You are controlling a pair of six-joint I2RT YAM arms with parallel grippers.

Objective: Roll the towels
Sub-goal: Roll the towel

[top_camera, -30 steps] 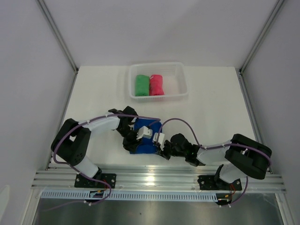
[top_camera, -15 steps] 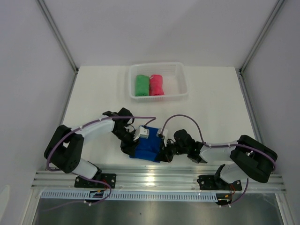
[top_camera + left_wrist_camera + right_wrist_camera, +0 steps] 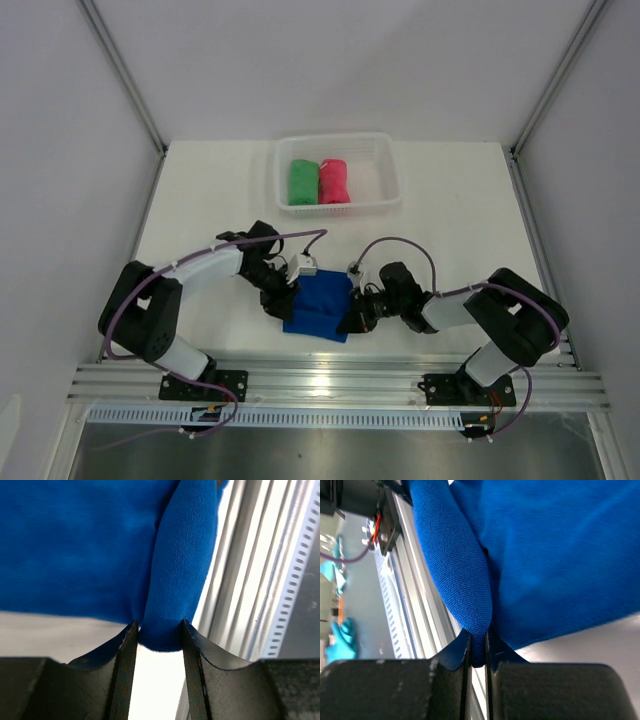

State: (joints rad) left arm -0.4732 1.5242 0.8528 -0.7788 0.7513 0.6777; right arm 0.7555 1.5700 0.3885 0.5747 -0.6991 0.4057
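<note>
Two rolls, green towel (image 3: 301,181) and pink towel (image 3: 334,181), only overhead

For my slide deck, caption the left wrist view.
Left gripper part open around a thick fold of the soft royal blue microfibre towel beside the ribbed aluminium rail.

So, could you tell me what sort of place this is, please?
Probably a robotics lab test cell: a white table boxed in by plain white panels, a left arm and right arm bolted to an aluminium rail, and a blue towel between them.
</note>
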